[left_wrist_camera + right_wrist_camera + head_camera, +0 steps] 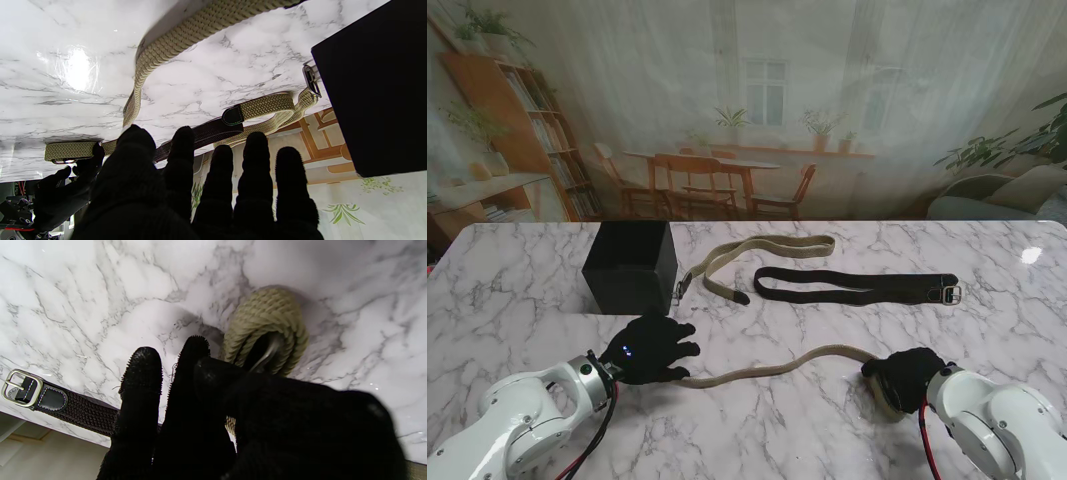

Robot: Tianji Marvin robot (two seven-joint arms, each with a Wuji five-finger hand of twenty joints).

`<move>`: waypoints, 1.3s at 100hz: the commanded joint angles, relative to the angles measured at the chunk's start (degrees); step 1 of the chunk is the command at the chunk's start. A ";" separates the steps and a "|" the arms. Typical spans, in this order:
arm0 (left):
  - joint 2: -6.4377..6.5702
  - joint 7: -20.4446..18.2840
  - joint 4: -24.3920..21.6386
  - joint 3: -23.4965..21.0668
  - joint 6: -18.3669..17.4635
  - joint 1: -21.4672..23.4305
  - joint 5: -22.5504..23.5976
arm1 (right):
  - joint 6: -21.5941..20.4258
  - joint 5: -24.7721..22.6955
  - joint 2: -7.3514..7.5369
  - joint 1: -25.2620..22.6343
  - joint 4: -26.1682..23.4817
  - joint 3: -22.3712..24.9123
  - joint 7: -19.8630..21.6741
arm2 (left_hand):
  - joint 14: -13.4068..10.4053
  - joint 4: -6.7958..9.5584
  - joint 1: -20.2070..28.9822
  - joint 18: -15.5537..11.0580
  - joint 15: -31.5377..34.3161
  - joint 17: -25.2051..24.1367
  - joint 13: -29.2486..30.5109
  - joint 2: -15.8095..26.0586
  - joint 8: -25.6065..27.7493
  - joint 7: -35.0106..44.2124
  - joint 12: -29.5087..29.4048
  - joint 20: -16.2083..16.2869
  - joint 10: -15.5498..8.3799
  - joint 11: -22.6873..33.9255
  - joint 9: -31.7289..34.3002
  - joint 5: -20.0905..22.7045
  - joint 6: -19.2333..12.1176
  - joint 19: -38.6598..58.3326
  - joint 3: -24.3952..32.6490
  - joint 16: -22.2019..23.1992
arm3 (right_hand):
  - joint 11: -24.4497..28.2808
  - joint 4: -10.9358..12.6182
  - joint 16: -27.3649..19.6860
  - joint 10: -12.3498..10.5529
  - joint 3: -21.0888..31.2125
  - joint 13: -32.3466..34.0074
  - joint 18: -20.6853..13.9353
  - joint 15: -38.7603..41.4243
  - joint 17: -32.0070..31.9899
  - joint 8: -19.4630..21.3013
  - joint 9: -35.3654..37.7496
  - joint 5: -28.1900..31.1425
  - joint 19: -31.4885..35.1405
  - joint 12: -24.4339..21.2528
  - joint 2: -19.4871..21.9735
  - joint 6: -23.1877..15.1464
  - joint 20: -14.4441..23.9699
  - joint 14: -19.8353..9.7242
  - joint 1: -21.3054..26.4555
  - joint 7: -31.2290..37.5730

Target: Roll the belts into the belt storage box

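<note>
Fingers (689, 350) of your left hand (649, 349) are held spread, palm down, above one end of the near tan belt (767, 369), clear of the marble table (517, 290); they are gripping nothing, only hovering over the strap. Your right hand (910, 374) is curling closed around the other end of that belt, where the webbing is wound into a small coil (265, 330) standing on the table. Between your two hands the strap is running in a shallow curve. Farther from you, a second tan belt (762, 258) is lying in a folded loop, its buckle end touching the black belt storage box (631, 266), which is sitting just beyond your left hand. A dark brown belt (857, 287) is stretching out to the right of that loop, untouched.
</note>
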 commanded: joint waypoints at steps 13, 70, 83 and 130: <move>-0.04 -1.14 -0.12 0.36 0.00 -0.13 -0.12 | 0.35 -0.80 -0.18 -0.03 2.43 -0.66 -3.34 | -0.05 0.46 1.02 1.99 -1.54 -0.70 -0.23 1.83 0.79 0.59 -0.31 0.26 0.24 -1.12 -1.08 1.08 0.36 -1.43 -0.79 -0.09 | -0.88 -0.81 1.71 -11.94 -11.84 5.75 -5.37 2.06 7.19 -0.94 7.55 8.21 -3.10 0.11 0.88 2.55 13.53 -3.85 -3.70 10.89; -0.04 -1.55 -0.03 0.67 0.08 -0.36 -0.38 | 1.15 -0.90 -0.43 -0.25 5.69 -1.73 -11.27 | -0.08 0.44 1.03 1.92 -1.46 -0.60 -0.21 1.72 0.72 0.60 -0.32 0.24 0.15 -1.06 -1.12 1.01 0.38 -1.34 -0.84 -0.06 | 3.41 3.01 6.17 -10.83 -19.55 9.17 1.50 9.11 6.66 -2.75 15.38 20.89 -1.91 1.81 -0.44 -6.07 19.56 0.26 -17.83 13.28; -0.03 -1.55 0.10 0.75 0.13 -0.44 -0.41 | 2.00 0.30 -0.60 -0.56 6.04 -1.98 -12.84 | 0.01 0.43 0.88 1.97 -1.46 -0.59 -0.24 1.77 0.68 0.57 -0.32 0.25 0.15 -1.05 -1.15 0.98 0.43 -1.30 -0.89 -0.06 | 9.65 -3.47 10.48 -7.89 -25.82 6.86 8.65 9.91 0.70 -4.32 9.00 23.46 -1.67 7.19 1.24 -15.59 23.35 5.25 -17.21 19.44; -0.03 -1.59 0.37 0.94 0.19 -0.61 -0.57 | 4.10 4.09 -1.22 -0.83 8.15 -2.93 -19.23 | -0.09 0.42 0.66 1.94 -1.43 -0.66 -0.28 1.92 0.66 0.60 -0.34 0.24 0.24 -1.07 -1.31 1.04 0.50 -1.29 -0.91 -0.04 | 14.93 -4.15 11.31 -8.76 -25.93 -5.90 22.03 5.08 -9.22 0.91 -3.15 25.04 -7.11 7.83 3.60 -17.77 25.82 9.58 -16.78 34.38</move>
